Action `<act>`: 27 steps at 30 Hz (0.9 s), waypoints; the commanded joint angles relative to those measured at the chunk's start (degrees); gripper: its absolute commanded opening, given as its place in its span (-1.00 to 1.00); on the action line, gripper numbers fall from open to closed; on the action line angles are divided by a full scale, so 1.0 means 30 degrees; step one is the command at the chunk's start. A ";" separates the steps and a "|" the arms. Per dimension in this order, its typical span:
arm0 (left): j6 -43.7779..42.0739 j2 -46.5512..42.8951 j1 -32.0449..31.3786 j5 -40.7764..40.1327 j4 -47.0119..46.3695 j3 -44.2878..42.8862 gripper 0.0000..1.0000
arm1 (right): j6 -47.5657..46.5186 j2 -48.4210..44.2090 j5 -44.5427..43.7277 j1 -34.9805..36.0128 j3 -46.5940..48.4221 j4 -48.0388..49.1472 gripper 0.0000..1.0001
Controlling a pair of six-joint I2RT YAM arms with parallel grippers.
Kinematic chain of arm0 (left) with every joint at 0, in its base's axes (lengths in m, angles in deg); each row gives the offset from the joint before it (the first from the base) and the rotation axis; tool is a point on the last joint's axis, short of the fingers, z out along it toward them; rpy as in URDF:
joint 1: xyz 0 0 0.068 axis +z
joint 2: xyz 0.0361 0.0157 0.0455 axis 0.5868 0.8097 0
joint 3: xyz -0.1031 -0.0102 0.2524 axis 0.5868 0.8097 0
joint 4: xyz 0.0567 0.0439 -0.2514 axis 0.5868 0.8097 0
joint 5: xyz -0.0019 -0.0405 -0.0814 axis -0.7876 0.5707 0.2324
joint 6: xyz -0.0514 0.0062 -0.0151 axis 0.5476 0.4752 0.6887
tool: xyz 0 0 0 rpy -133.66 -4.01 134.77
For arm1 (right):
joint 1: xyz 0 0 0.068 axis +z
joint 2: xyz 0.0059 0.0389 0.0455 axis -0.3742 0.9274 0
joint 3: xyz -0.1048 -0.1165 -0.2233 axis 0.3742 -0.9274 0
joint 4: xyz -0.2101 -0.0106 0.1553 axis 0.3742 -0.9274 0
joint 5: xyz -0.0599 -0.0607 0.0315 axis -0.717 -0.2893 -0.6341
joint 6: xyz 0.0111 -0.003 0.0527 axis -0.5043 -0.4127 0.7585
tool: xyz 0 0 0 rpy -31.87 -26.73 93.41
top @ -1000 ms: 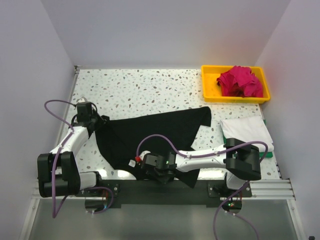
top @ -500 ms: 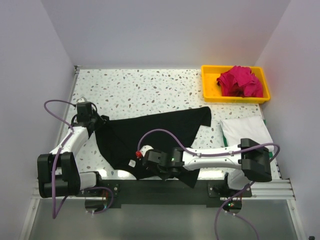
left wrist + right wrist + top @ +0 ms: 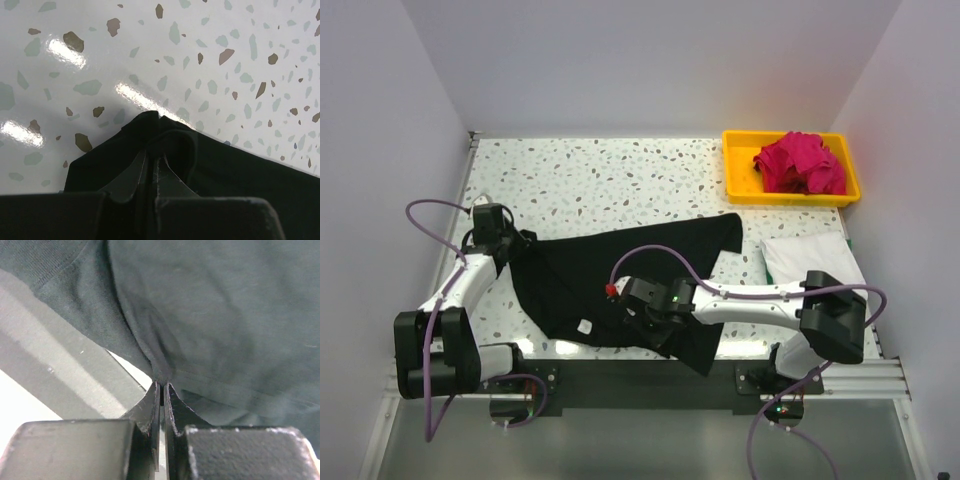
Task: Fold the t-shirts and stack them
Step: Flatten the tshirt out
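Left gripper (image 3: 154, 161): jaws pressed together on a bunched corner of the black shirt (image 3: 620, 262), with cloth humped over the tips, low over the table's left side.
Right gripper (image 3: 162, 386): jaws closed to a hairline on a puckered fold of hem at the shirt's near edge, where the cloth spills over the table's front lip.
Black shirt: lies slantwise across the near half of the table (image 3: 600, 175), with its far corner pointing toward the tray (image 3: 738, 185). Its label (image 3: 586, 326) shows near the front edge, just left of the right gripper.
Step in hand: probably drawing the shirt taut and flat between the two pinched points, ready for a first fold.
Doing it well: pull the two pinches apart evenly and low so the cloth slides rather than bunches. Bring the overhanging part back onto the table. Ease off before either thin pinch slips, and let go only once the cloth lies smooth.
Other shirts: the white shirt (image 3: 810, 255) lies folded at the right. A green sliver seems to peek from under it, too little to be sure. The magenta shirt (image 3: 802, 163) is heaped in the tray, well apart.
Progress: early, with the black shirt unfolded.
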 commanded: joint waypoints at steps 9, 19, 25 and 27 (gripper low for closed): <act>-0.0648 -0.0243 0.0131 -0.0396 -0.0381 0.0026 -1.00 | -0.0985 0.0505 0.4452 -0.0865 -0.0496 0.2761 -0.68; -0.0648 -0.0184 0.0131 -0.0367 -0.0498 0.0055 -1.00 | -0.0633 0.1149 0.5390 -0.1218 -0.0614 0.3172 -0.39; -0.0706 -0.0184 0.0102 -0.0250 -0.0556 0.0084 -1.00 | -0.0604 0.1296 0.5244 -0.1335 -0.0614 0.3113 -0.46; -0.0677 -0.0213 0.0131 -0.0221 -0.0528 0.0084 -1.00 | -0.0574 0.1296 0.5359 -0.1393 -0.0672 0.3201 -0.40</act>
